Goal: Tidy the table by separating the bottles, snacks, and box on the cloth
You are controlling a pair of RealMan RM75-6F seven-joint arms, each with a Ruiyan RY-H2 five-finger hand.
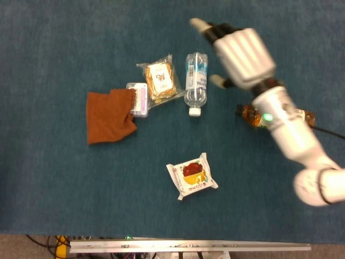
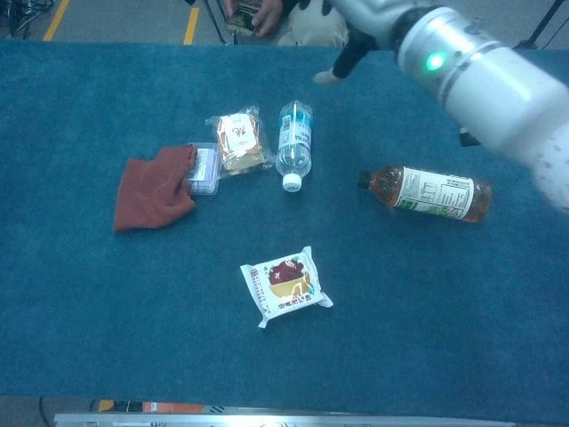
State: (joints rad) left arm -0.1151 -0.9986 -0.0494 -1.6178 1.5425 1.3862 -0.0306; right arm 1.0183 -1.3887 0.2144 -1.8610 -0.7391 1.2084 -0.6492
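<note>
Blue carpet-like cloth covers the tabletop (image 1: 64,205), and at its far edge the chest view alone shows a seated person (image 2: 293,18) holding a small device. That view also shows the whole tea bottle (image 2: 427,192) lying on its side at the right, cap pointing left; from the head camera most of it is hidden under the right arm's wrist. Only the head view shows the right hand (image 1: 240,54) fully: it hovers over bare cloth at the far right, fingers extended and slightly apart, holding nothing. The left hand appears in neither view.

A clear water bottle (image 1: 195,81) lies left of the hand, cap toward the near side, apart from it. Just left of it lies a wrapped pastry (image 1: 160,80), which seems to overlap a small clear plastic box (image 1: 138,99); its contents are too blurred to make out. The box's left edge touches a crumpled rust-brown cloth (image 1: 108,116). A white snack packet (image 1: 192,176) lies alone nearer the front, well apart from the hand.
</note>
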